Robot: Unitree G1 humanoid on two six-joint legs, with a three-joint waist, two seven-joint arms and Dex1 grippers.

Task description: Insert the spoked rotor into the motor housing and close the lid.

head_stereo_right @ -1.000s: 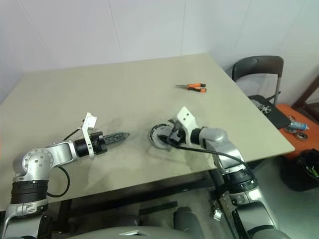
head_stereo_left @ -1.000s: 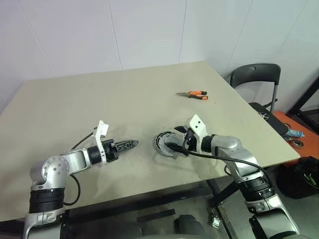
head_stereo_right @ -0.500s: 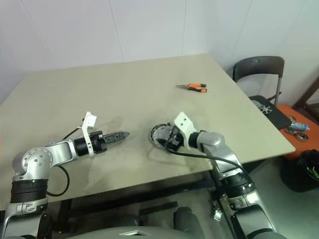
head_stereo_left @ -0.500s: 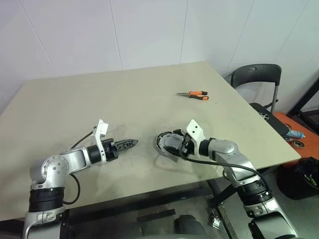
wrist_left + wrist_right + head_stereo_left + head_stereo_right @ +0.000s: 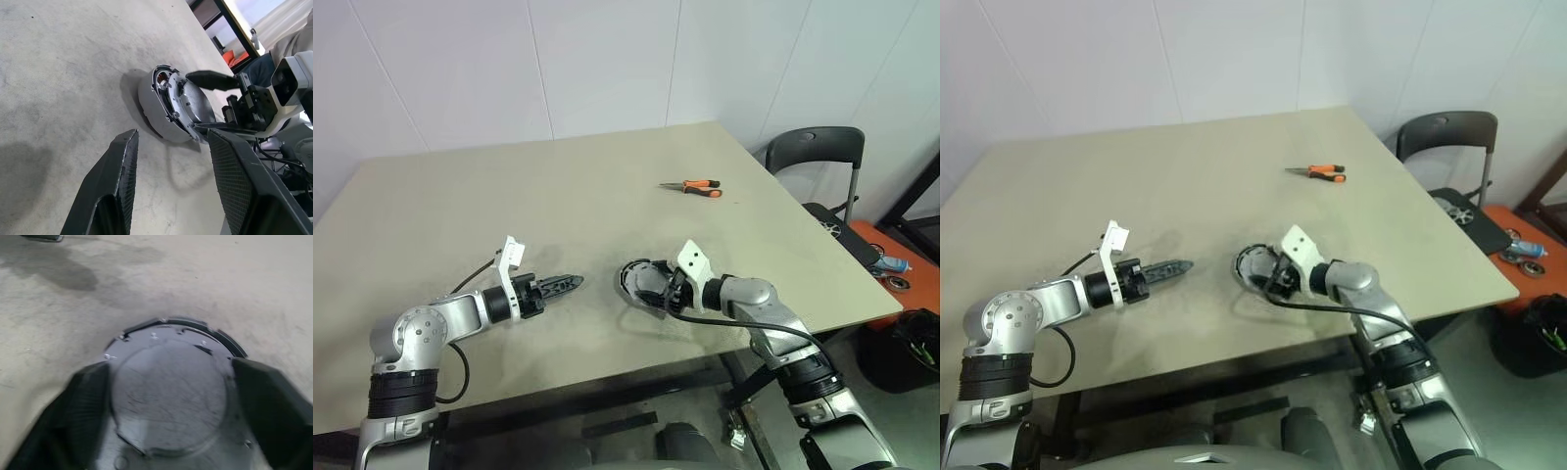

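Black fingers of the right tool [image 5: 658,291] sit on either side of the lid [image 5: 193,105], a dull grey disc that leans at a tilt on top of the motor housing [image 5: 156,110]. The fingers stand wide apart, one on each side of the disc's rim, and I cannot tell for sure if they press on it or just frame it. From the right wrist view the lid [image 5: 168,387] lies between the two fingers, with the dark ring of the housing peeking out behind it. The housing is a round pale shell lying on the desk [image 5: 558,196], near the front edge and just ahead of the right arm. A bit of copper shows inside it where the lid gapes up. The spoked rotor cannot be made out, so it may be inside already, under the lid. The left tool [image 5: 566,284] hangs a little above the desk, well apart from the housing, pointing toward it. Its fingers are partly open and hold nothing. Far off, near the back right of the desk, lies a pair of orange pliers [image 5: 691,186]. A black chair [image 5: 815,157] stands beside the desk. The step in hand looks like closing the lid. The next move likely calls for tipping the lid flat and pushing it down evenly until it sits snug in the housing.
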